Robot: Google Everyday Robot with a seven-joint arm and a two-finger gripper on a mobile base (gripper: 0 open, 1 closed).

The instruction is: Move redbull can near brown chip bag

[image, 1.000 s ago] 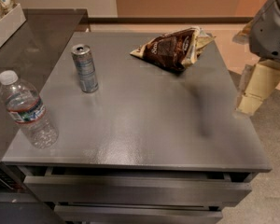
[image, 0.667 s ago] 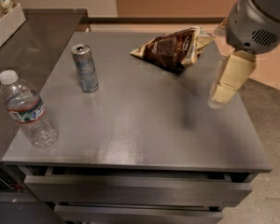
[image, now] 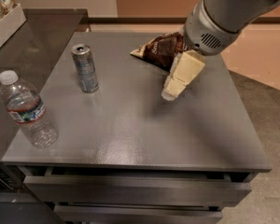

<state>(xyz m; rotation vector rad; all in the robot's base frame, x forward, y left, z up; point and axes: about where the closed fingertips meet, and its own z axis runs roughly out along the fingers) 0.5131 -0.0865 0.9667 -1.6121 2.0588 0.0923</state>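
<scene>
The redbull can (image: 85,68), slim, silver and blue, stands upright on the grey table (image: 130,134) at the back left. The brown chip bag (image: 157,50) lies at the back of the table, right of the can; its right part is hidden behind my arm. My gripper (image: 170,94) hangs from the grey arm that comes in from the upper right. It hovers over the table's middle, just in front of the bag and well to the right of the can. It holds nothing.
A clear water bottle (image: 28,112) with a white cap stands near the table's front left corner. A white tray (image: 7,27) with snack packets sits on the dark counter at far left. Drawers are below the table's front edge.
My arm and gripper have swung left from beyond the table's right edge to over its middle, in front of the chip bag. The can, the bag and the bottle have not moved.
</scene>
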